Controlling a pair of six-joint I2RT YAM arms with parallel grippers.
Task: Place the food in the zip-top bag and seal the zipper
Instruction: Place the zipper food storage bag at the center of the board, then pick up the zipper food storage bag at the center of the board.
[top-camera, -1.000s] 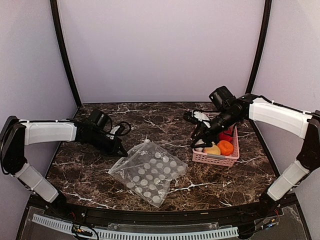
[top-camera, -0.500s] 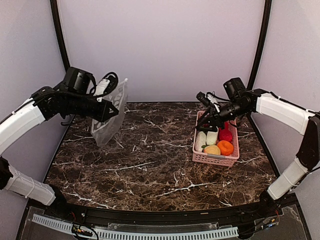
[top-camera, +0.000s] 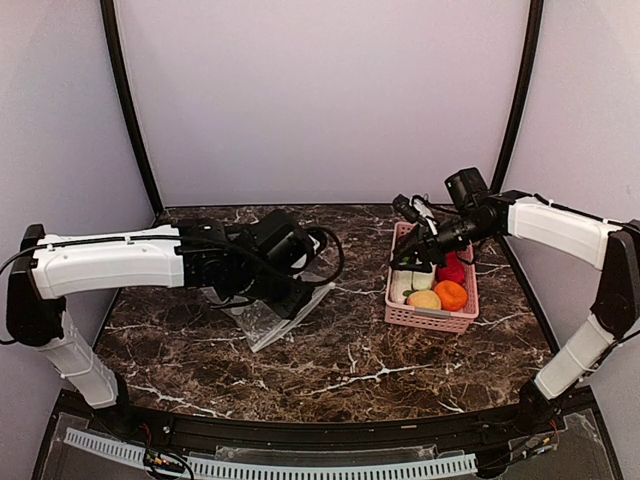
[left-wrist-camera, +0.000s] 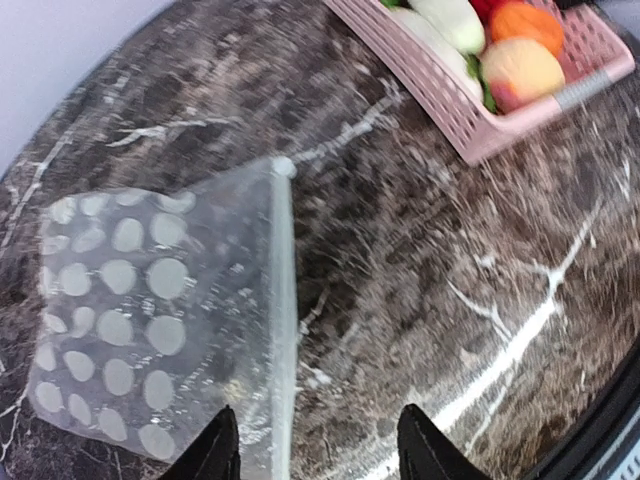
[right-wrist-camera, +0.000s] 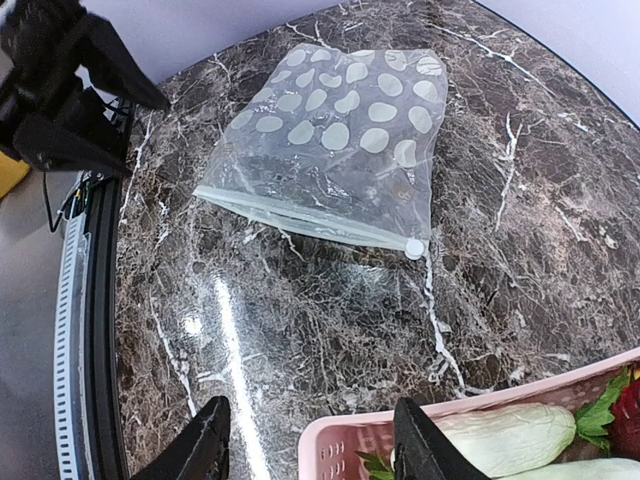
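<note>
— Fingers first?
— The left gripper is spread wide, empty, well above the bag; the right gripper is equally agape, empty, over the pink basket of food.
— The zip-top bag?
— Flat on the table; floppy, slick, light, I judge; pinch one lip beside the zipper.

Dark marble table: zip-top bag left-centre, pink basket right.

Left gripper, right gripper: jaws spread (both arms extended).
</note>
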